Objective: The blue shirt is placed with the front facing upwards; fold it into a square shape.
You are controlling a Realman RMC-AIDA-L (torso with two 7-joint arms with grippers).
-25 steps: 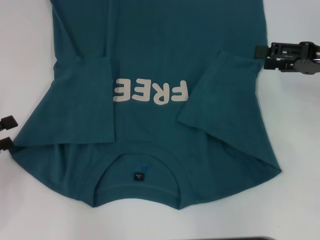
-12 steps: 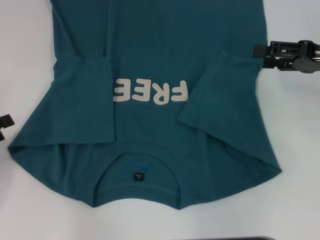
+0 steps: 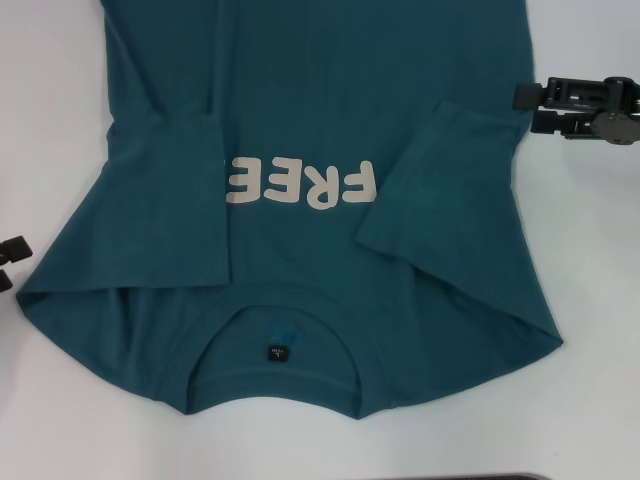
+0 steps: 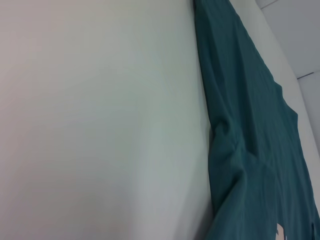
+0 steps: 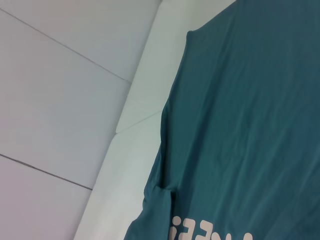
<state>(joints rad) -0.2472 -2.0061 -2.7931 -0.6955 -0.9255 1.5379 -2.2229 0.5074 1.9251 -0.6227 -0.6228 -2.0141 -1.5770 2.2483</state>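
A plain white table [image 3: 600, 330] filled the scene, and the blue shirt [image 3: 300, 120] lay flat across most of it, chest up, neckline nearest the robot at six o'clock and body running off past twelve. Both sleeves were folded inward, the left one covering the end of the cream lettering [image 3: 300, 185].

The left gripper [image 3: 12, 262] sat at about eight o'clock, just off the shirt's shoulder corner, holding nothing, its two dark finger tips wide apart. The right gripper [image 3: 530, 105] hung at two o'clock, beside the folded right sleeve; it gripped no cloth, and how far its fingers stood apart could not be told.

The likely trouble was a pinch that caught only the top layer at a folded sleeve, which would pull the sleeve open again and leave a crooked side. A low sweep inward could also drag the cloth into wrinkles.

Bare table ran down both sides at three and nine o'clock, giving each arm room. At six o'clock the strip before the near table edge was narrow.
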